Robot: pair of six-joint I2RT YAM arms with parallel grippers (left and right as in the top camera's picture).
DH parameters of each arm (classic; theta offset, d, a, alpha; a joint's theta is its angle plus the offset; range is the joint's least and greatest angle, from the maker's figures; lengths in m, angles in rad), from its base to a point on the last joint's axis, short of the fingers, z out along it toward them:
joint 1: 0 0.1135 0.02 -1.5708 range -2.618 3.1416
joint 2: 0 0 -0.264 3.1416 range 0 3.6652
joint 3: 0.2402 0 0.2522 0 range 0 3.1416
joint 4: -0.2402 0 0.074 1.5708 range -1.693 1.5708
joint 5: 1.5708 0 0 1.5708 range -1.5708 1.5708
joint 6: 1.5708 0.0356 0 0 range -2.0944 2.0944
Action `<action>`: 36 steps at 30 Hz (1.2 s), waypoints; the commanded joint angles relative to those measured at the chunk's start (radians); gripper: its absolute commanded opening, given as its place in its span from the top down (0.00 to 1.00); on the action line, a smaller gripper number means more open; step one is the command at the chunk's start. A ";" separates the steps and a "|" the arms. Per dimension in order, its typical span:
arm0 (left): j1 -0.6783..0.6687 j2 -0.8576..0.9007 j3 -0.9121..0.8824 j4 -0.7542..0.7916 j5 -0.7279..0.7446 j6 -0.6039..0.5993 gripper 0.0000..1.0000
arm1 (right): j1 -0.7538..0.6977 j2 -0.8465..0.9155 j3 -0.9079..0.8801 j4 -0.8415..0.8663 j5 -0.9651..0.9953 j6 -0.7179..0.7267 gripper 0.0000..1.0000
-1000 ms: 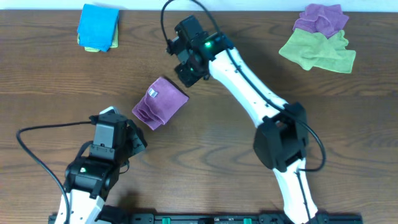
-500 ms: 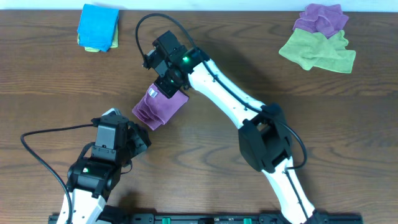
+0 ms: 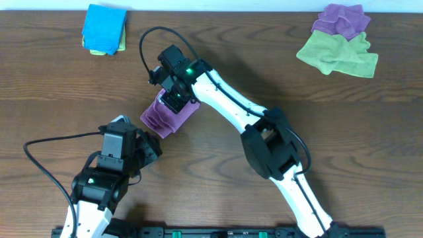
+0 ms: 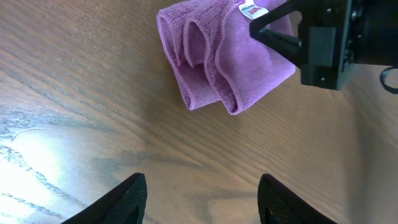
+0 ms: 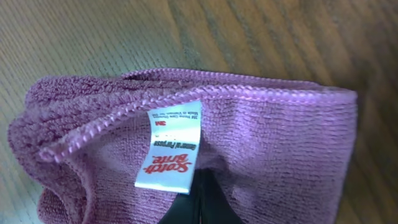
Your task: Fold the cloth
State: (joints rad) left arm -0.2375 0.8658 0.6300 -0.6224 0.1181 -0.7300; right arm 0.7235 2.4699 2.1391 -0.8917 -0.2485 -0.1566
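The purple cloth [image 3: 164,119] lies folded in a thick bundle on the wooden table, left of centre, with a white label on top. It also shows in the left wrist view [image 4: 217,56] and fills the right wrist view [image 5: 267,143]. My right gripper [image 3: 177,99] is shut, and its closed fingertips [image 5: 198,190] press into the top of the cloth just below the label [image 5: 171,146]. My left gripper [image 3: 151,147] is open and empty, just off the cloth's near left corner, with bare table between its fingers [image 4: 202,199].
A folded blue cloth [image 3: 104,28] lies on a yellow-green one at the back left. A crumpled purple cloth [image 3: 342,20] and a green cloth [image 3: 337,54] lie at the back right. The right arm stretches across the table's middle.
My right gripper has moved left and down from beside the cloth's far edge onto the cloth's top. The cloth and my left arm have barely moved.
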 commanded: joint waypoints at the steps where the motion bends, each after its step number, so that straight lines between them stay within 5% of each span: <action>1: 0.003 -0.002 0.000 -0.001 0.011 -0.003 0.41 | 0.012 0.050 0.011 0.002 0.014 0.037 0.99; 12: 0.003 -0.002 0.000 -0.001 0.014 -0.003 0.41 | -0.029 0.063 0.011 -0.099 0.299 0.201 0.99; 24: 0.003 0.000 0.000 0.018 -0.021 0.006 0.37 | -0.138 0.063 0.011 -0.267 0.342 0.374 0.99; 36: 0.003 0.243 -0.001 0.278 0.019 0.054 0.28 | -0.135 0.061 0.011 -0.370 0.342 0.398 0.99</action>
State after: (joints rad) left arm -0.2375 1.0443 0.6285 -0.3733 0.1211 -0.7029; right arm 0.5938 2.5019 2.1719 -1.2411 0.0643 0.2234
